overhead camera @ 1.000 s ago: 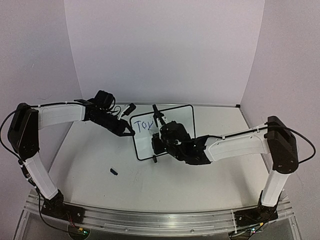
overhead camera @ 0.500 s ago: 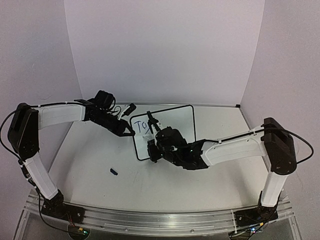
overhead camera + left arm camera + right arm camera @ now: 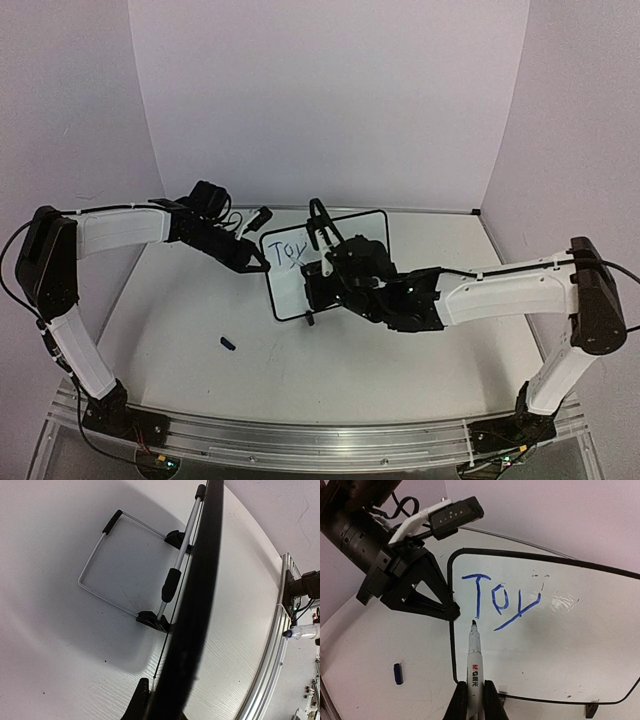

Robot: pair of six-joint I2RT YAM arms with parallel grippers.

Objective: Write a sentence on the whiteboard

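Observation:
The whiteboard (image 3: 345, 262) stands tilted on its wire stand (image 3: 125, 570) mid-table. On it, the sentence (image 3: 502, 600) consists of the blue word "Toy" (image 3: 288, 250) at the upper left. My left gripper (image 3: 256, 263) is shut on the board's left edge, which shows as a dark band (image 3: 197, 605) in the left wrist view. My right gripper (image 3: 474, 692) is shut on a white marker (image 3: 474, 665). The marker's dark tip (image 3: 473, 623) sits just below the T's stem, near the board's left edge. From above, the right gripper (image 3: 314, 278) covers the board's lower middle.
A small blue marker cap (image 3: 228, 343) lies on the table to the front left of the board, and the right wrist view shows this cap (image 3: 397, 674) too. White walls close the back and sides. The aluminium rail (image 3: 300, 435) runs along the near edge.
The right arm dipped left and down across the board, then came back up and right with its elbow swung outward. The lettering and the left arm are unchanged.

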